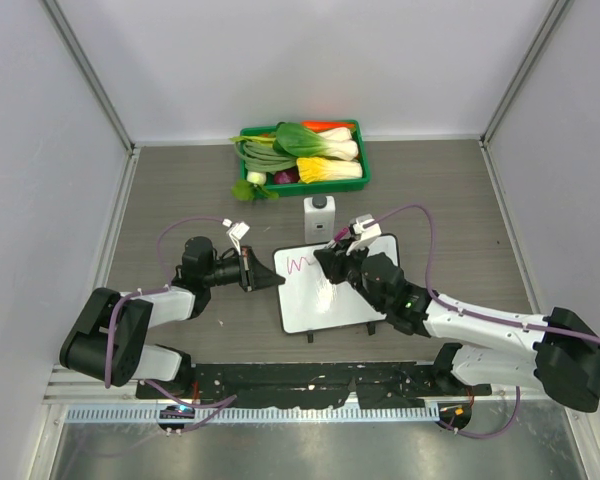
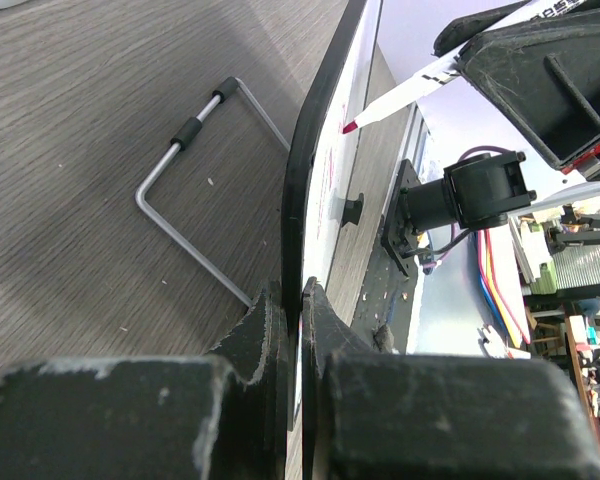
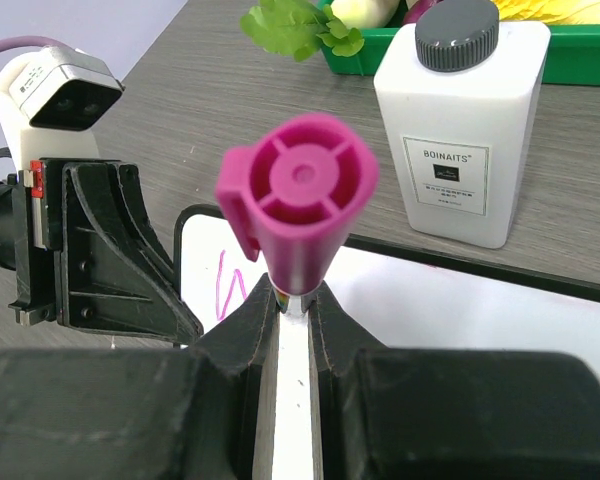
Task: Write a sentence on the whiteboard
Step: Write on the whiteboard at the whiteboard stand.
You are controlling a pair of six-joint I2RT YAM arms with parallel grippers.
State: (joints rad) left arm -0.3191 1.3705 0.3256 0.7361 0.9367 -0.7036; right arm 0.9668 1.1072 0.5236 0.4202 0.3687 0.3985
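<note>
The whiteboard [image 1: 330,300] stands propped at a slant on the table between the two arms. My left gripper [image 1: 261,274] is shut on its left rim; in the left wrist view the dark rim [image 2: 305,180] runs straight into the closed left gripper [image 2: 300,310]. My right gripper [image 1: 336,258] is shut on a magenta-capped marker [image 3: 300,190], held upright over the board's top left. The marker's tip [image 2: 350,127] touches the white surface. A short pink zigzag, the start of the sentence [image 1: 302,265], shows beside the tip, and it also appears in the right wrist view as the sentence [image 3: 225,285] on the whiteboard [image 3: 460,310].
A small white bottle [image 1: 319,215] with a dark cap stands just behind the board. Further back sits a green tray [image 1: 365,165] of vegetables. A bent metal wire stand [image 2: 195,190] lies on the table left of the board's rim. Walls enclose the table.
</note>
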